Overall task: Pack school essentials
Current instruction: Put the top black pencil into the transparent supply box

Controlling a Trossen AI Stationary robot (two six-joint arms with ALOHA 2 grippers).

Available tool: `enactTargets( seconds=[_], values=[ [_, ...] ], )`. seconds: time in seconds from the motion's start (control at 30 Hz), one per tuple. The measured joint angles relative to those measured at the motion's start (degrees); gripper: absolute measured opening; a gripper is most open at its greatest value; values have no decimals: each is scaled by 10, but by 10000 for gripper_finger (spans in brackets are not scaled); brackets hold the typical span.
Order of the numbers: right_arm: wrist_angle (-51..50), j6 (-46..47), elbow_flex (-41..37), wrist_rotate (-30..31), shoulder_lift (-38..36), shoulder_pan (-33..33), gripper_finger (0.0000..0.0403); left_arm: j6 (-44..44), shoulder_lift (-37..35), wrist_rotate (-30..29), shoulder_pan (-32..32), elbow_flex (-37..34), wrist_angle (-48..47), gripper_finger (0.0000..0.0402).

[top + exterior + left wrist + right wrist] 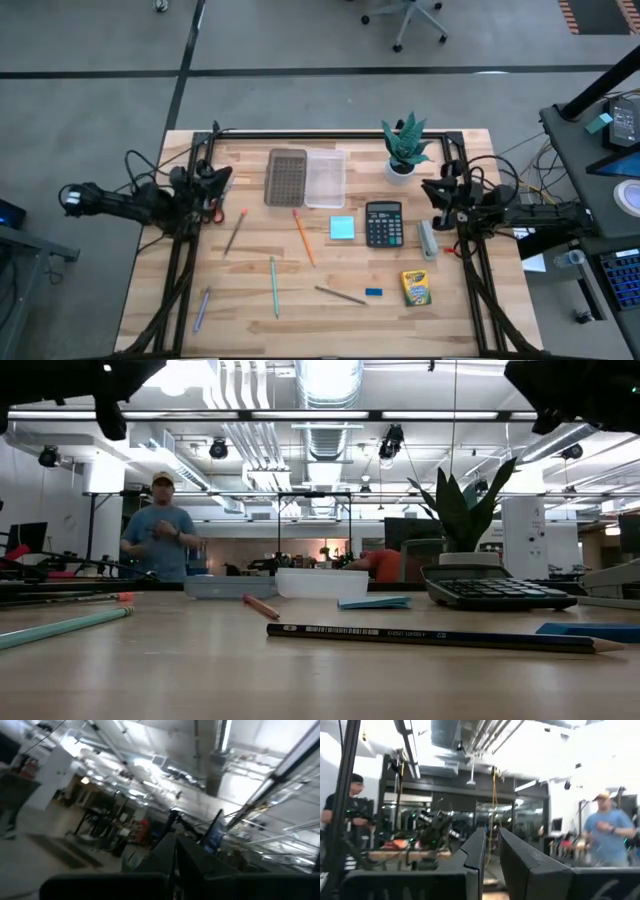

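Note:
The school essentials lie loose on the wooden table: an orange pencil [303, 237], a grey pencil [235, 232], a green pencil [273, 285], a blue pen [201, 308], a dark pencil [340, 295], a blue eraser [373, 292], a light-blue sticky pad [342, 228] and a yellow-green crayon box [416, 287]. Red scissor handles [210, 209] peek out under the left arm. My left gripper [222, 177] hangs shut above the table's left edge, tipped upward. My right gripper [432, 188] hangs above the right edge, also tipped upward, its fingers [475, 857] shut to a narrow slit with nothing between them.
A dark brown tray [285, 177] and a clear tray [325, 178] sit at the far middle, with a potted plant [405, 150] to their right. A calculator [383, 223] and a grey stapler [428, 238] lie on the right. A person [160, 538] stands beyond the table.

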Motion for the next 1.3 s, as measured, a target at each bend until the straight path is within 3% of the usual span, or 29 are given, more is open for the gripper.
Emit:
enactTargets(
  seconds=[0.3,0.53,0.67,0.77,1.0,1.13,1.3],
  values=[
    [145,-141,0,0,0,0,43,-114,146,-60,0,112,-154,0],
    [211,-195,0,-1,-1,0,43,-273,240,-46,11,283,-526,0],
    [186,-195,0,0,1,0,43,-395,299,32,24,377,-725,0],
    [190,-204,0,-1,3,0,43,-470,342,104,24,420,-821,0],
    [172,-177,0,0,3,0,43,-599,448,297,26,435,-1022,0],
    [157,-164,0,0,3,0,43,-629,503,322,26,435,-1119,0],
    [153,-135,0,0,3,0,43,-626,549,320,26,435,-1129,0]
  ],
)
